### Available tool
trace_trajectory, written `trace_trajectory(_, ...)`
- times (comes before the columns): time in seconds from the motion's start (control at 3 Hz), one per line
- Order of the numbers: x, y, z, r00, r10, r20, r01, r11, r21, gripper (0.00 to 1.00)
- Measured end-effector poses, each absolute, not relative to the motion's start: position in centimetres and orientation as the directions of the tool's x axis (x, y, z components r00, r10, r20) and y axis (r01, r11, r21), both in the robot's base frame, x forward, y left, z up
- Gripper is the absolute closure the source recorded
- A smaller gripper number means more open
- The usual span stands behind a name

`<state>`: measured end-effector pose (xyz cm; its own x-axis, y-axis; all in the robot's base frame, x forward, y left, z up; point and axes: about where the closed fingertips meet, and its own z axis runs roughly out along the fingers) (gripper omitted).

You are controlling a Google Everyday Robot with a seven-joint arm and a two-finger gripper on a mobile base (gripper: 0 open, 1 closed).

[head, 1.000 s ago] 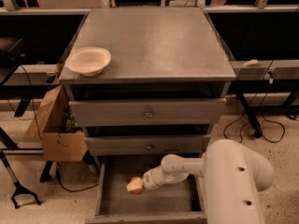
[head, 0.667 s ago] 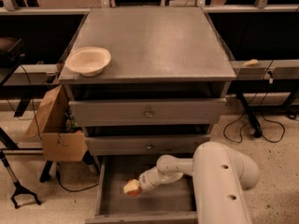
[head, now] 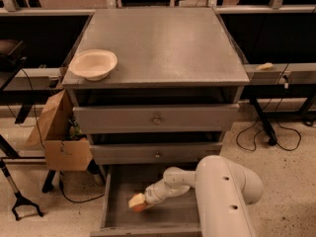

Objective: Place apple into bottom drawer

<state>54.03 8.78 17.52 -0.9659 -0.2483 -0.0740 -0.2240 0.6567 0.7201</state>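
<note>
The bottom drawer (head: pixel 114 201) of the grey cabinet is pulled open, a deep grey tray. My white arm reaches down into it from the lower right. My gripper (head: pixel 144 200) is inside the drawer at its left-middle, opening at the apple (head: pixel 135 203). The apple is small, pale yellow on top and orange-red below, and sits low, close to the drawer floor. I cannot tell whether it touches the floor.
Two upper drawers (head: pixel 157 118) with small knobs are closed. A shallow cream bowl (head: pixel 93 64) stands on the cabinet top at the left. A cardboard box (head: pixel 61 135) stands left of the cabinet. Cables (head: pixel 269 137) lie on the floor at the right.
My gripper has moved left and down inside the bottom drawer, carrying the apple with it. My arm's elbow has shifted further left over the drawer.
</note>
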Motion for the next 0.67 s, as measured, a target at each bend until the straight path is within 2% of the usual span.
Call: trace_trajectory(0.67, 53.61, 9.48, 16.73, -0.954, -0.289, -0.08, -0.252, 0.627, 0.737, 0.1)
